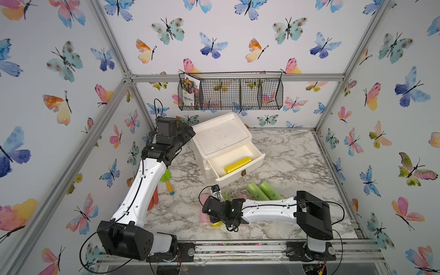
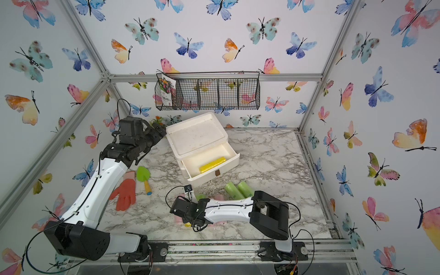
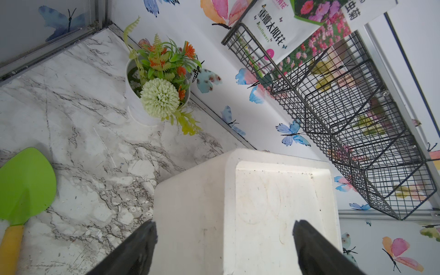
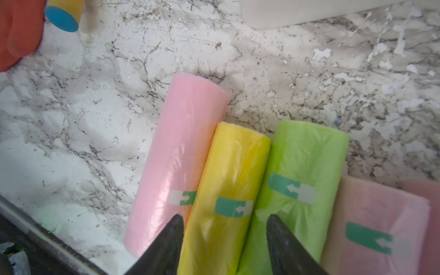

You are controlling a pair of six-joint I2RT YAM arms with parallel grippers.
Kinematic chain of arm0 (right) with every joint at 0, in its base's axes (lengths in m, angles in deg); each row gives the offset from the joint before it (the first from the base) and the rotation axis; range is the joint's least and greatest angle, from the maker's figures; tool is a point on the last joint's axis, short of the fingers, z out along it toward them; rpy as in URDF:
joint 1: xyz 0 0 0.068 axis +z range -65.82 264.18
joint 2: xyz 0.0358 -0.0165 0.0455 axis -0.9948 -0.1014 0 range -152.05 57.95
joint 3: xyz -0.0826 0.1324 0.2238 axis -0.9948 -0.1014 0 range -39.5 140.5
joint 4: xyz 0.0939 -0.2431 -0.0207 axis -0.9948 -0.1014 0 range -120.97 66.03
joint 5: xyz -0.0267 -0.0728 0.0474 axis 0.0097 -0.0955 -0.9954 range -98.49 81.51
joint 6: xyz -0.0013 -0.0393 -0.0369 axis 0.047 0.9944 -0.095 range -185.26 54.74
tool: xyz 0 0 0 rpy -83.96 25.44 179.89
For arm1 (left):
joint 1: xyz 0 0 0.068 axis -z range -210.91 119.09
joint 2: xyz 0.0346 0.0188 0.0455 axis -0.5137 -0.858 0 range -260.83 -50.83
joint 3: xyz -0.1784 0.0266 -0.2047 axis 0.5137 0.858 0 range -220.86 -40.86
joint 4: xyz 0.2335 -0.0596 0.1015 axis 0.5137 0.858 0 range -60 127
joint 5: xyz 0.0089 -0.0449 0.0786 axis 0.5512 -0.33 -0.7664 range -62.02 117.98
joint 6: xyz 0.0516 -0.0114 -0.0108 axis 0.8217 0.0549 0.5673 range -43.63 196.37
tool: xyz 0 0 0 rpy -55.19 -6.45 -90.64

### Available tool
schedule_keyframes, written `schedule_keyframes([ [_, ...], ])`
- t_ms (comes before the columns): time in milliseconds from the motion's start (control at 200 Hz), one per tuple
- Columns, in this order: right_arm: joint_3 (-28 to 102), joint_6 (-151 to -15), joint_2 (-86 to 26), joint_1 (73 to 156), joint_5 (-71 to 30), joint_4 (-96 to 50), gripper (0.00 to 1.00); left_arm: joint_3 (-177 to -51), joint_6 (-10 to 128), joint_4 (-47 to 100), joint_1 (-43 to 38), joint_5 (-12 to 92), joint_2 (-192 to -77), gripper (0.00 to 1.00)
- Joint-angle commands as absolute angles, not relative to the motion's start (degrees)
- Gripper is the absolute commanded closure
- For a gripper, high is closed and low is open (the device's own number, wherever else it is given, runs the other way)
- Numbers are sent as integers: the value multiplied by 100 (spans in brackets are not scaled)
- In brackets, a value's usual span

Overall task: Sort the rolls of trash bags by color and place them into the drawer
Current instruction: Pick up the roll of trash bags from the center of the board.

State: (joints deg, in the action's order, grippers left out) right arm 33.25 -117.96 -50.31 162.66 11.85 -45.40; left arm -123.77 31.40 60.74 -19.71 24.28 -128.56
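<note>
The right hand (image 4: 222,219) is low over a cluster of rolls near the middle of the surface's (image 1: 297,162) front edge. Its fingers stand partly apart astride a yellow roll (image 4: 228,166), with the tips in the seams on either side. Whether they already press it cannot be told. A pink roll (image 4: 181,142) touches one side of the yellow roll and a green roll (image 4: 304,154) the other, so the fingers have almost no room there. A second pink roll (image 4: 381,214) lies just beyond the green one.

Two more green rolls (image 1: 263,191) lie side by side, to the right of the cluster, in front of the open drawer (image 1: 228,157). The drawer holds a second yellow roll (image 1: 238,164) against its front wall.

The drawer belongs to a white cabinet (image 1: 221,135) set askew near the rear edge. The left hand (image 3: 225,228) is spread wide and holds nothing, with one corner of the cabinet top between its fingers.

Open marble runs from the drawer to the right edge. An orange glove (image 2: 125,192) and a green trowel (image 2: 143,175) lie toward the left edge.
</note>
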Motion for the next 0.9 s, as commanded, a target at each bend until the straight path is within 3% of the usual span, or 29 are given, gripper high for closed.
schedule_keyframes([
  [0,3257,-11791,-5173,16209,1085,-4479,41,-12348,3230,6116,-1997,2455,-12828,9],
  [896,3396,-11795,-5910,16139,830,-4592,49,-12162,3234,6013,-2009,2481,-12872,9],
])
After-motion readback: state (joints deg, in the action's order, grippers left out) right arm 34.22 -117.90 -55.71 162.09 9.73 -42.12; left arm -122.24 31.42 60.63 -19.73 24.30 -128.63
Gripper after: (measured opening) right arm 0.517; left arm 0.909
